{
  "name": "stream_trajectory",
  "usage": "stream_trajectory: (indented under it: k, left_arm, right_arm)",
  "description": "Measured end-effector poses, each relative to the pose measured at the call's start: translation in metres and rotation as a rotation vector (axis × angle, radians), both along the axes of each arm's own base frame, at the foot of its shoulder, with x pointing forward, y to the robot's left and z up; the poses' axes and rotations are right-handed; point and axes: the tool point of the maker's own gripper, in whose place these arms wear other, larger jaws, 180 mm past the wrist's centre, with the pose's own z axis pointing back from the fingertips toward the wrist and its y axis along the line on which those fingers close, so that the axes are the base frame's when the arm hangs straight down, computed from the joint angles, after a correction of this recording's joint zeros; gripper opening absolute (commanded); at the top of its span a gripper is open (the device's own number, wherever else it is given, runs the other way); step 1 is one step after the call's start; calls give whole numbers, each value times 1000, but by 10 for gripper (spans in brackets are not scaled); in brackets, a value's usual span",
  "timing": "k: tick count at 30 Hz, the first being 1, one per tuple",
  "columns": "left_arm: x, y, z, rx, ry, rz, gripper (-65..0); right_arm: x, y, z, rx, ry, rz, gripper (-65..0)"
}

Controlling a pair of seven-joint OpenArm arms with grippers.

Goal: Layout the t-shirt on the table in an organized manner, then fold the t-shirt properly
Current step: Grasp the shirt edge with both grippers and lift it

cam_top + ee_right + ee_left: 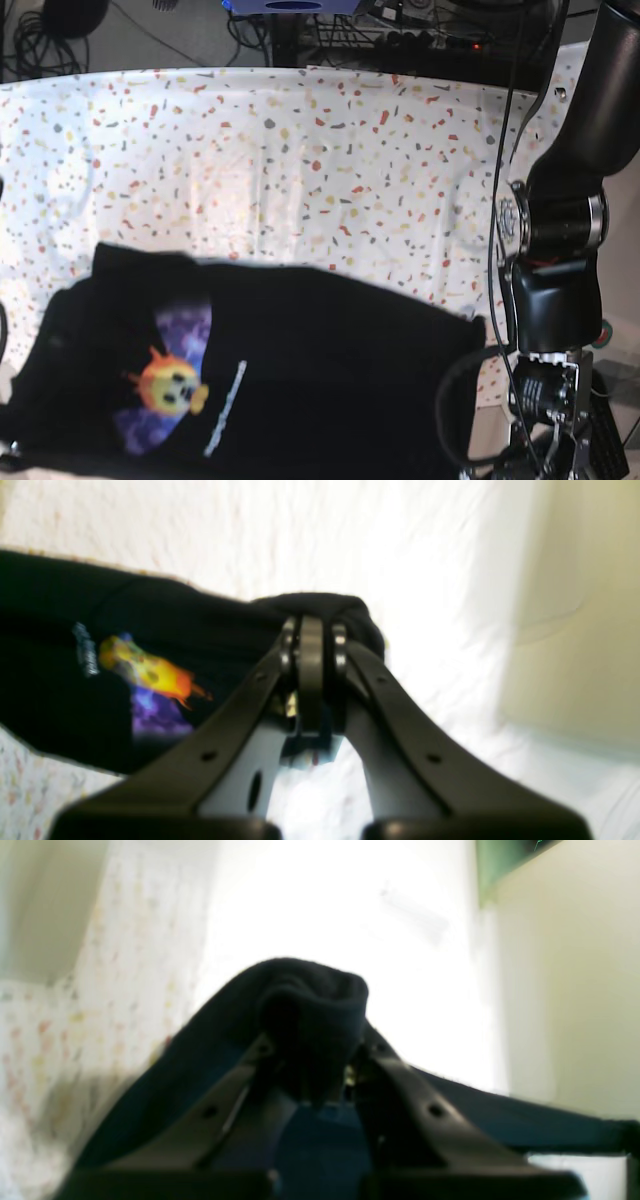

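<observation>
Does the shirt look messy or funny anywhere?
Yes. The black cloth t-shirt with the purple and orange face print hangs crooked in the air above the speckled white table, and both hands pinch bunched-up fabric.

The far half of the table lies bare from side to side, giving a hand free passage. The t-shirt hangs above the near half almost edge to edge. On the base view's right the left arm and its hanging cables block the table's end.

One t-shirt, one table, and two arms, each with one gripper.
</observation>
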Motion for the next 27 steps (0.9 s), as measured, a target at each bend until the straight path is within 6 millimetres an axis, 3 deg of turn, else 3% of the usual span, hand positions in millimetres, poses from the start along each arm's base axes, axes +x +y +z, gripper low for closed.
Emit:
stream_trajectory:
  k: [2, 4, 6, 8, 10, 11, 15, 20, 22, 24, 27]
  left_arm:
    - [11, -2, 43, -40, -94, 9, -650]
    - [15, -3, 74, -60, -149, 7, -650]
    - [11, -4, 96, -64, -209, 0, -650]
    - [0, -2, 96, -48, -224, -16, -650]
    - [-15, 3, 69, -45, -169, -16, -650]
    - [-27, 4, 45, -44, -126, -18, -650]
    - [-87, 14, -76, -35, 109, 6, -650]
    - [-174, 41, -196, -12, 369, 81, -650]
    - [-205, 48, -231, 8, 466, 87, -650]
    - [-221, 53, -255, 23, 517, 108, -650]
    - [-222, 57, -271, 34, 527, 139, -650]
  right_arm:
    - [10, -16, 50, -25, -78, -22, -650]
    - [13, -33, 95, -44, -132, -53, -650]
    - [11, -42, 119, -58, -146, -68, -650]
    - [10, -41, 122, -56, -148, -65, -650]
    - [3, -39, 93, -59, -80, -58, -650]
    - [-4, -36, 68, -67, -35, -51, -650]
    - [-57, -9, -52, -123, 200, -1, -650]
    - [-128, 40, -145, -101, 328, 83, -650]
    - [-160, 55, -181, -29, 394, 72, -650]
    - [-185, 60, -208, -1, 443, 60, -650]
    - [-187, 64, -221, 50, 429, 45, -650]
